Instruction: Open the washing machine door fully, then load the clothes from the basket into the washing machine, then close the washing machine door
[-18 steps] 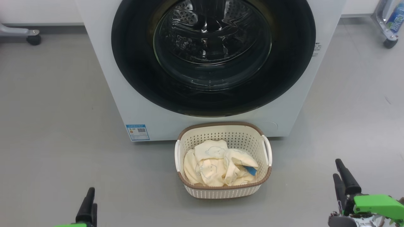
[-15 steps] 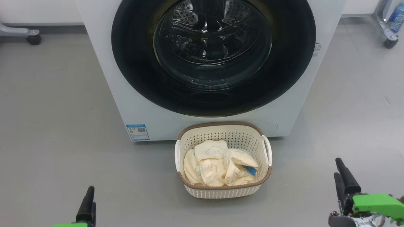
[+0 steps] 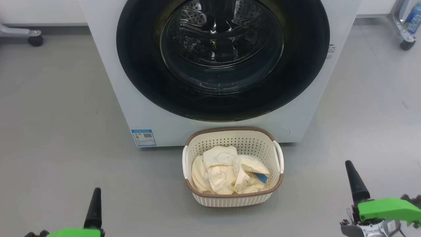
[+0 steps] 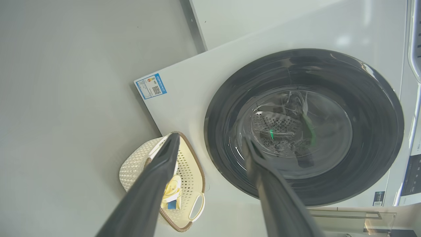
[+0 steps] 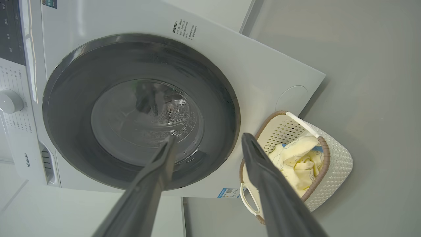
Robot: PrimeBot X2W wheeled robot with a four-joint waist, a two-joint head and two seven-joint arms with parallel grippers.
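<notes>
I see a glossy black-rimmed glass door [image 3: 223, 56], a perforated cream plastic basket [image 3: 230, 199], soft pale-yellow cloth garments [image 3: 220, 174] and matt grey floor [image 3: 59, 131].

Grey floor [image 3: 56, 108] all round. Top L: black caster [image 3: 35, 40] on grey metal leg [image 3: 14, 31], near dark baseboard [image 3: 65, 29]. Top R: chrome frame [image 3: 396, 19] w/ black caster wheel [image 3: 407, 44]; blue-green labelled bottle [image 3: 413, 17] at frame.

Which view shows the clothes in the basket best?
The head view: it looks down into the basket, clothes unobstructed. The right wrist view shows them sideways; in the left wrist view the left gripper hides most.
</notes>
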